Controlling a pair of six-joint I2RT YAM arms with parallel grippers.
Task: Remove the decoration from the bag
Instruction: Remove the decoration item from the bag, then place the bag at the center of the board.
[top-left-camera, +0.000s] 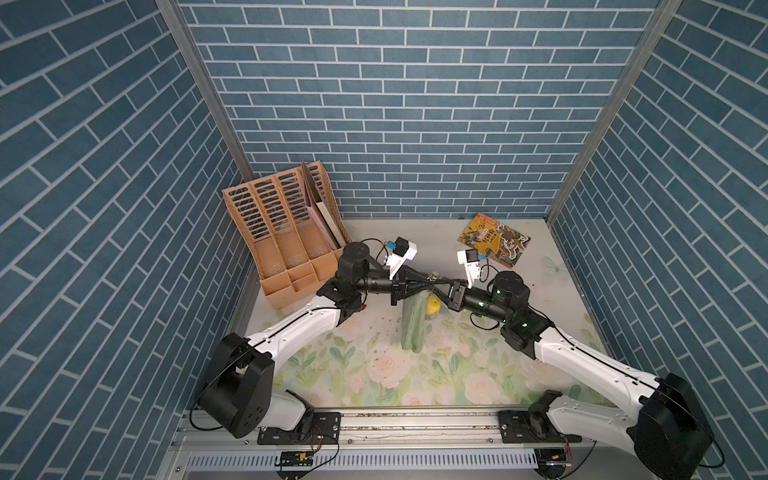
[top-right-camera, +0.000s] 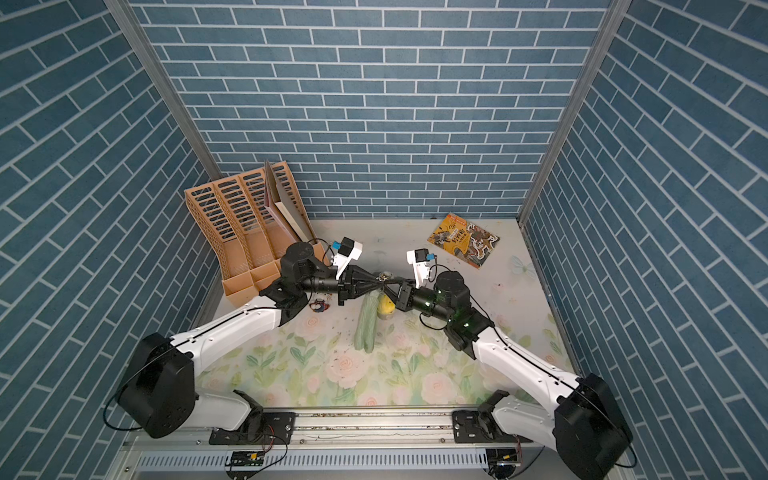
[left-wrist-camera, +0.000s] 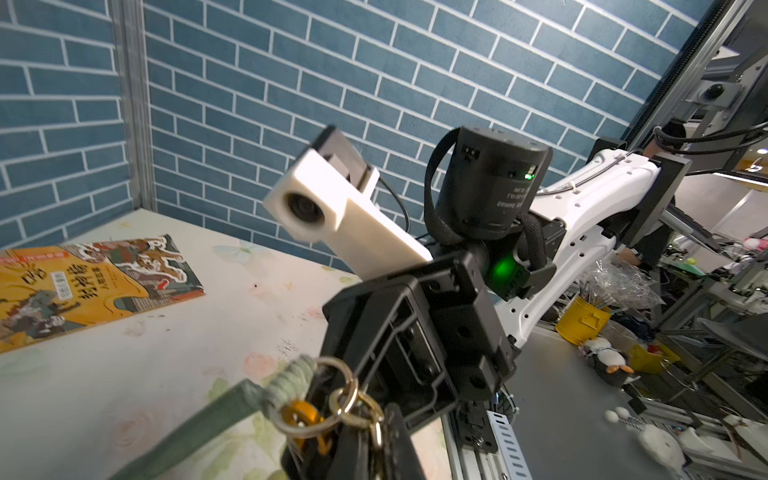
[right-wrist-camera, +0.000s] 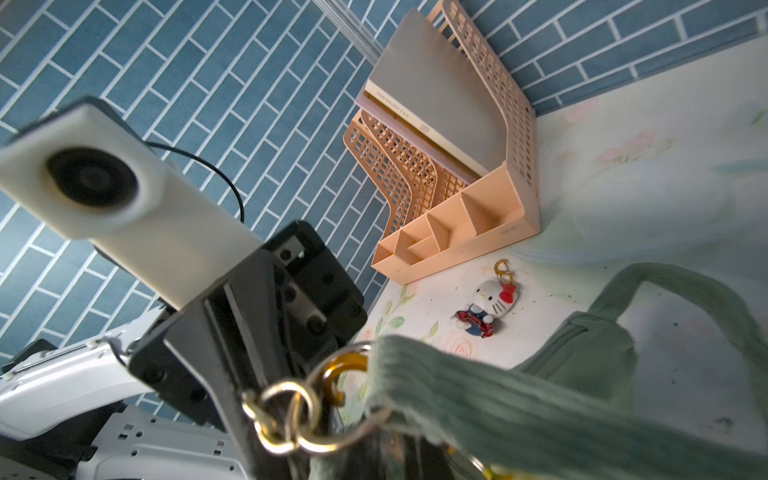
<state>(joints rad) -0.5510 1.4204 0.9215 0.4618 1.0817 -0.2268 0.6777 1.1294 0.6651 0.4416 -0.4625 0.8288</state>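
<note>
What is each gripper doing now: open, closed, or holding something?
Left gripper: closed on the gold rings.
Right gripper: closed, apparently on the strap of the green bag; the contact is hidden.

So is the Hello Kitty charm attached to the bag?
No, the charm lies loose on the table, apart from the bag.

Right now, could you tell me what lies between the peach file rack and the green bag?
A small Hello Kitty charm lies there, touching neither the rack nor the bag; the right wrist view shows it.
</note>
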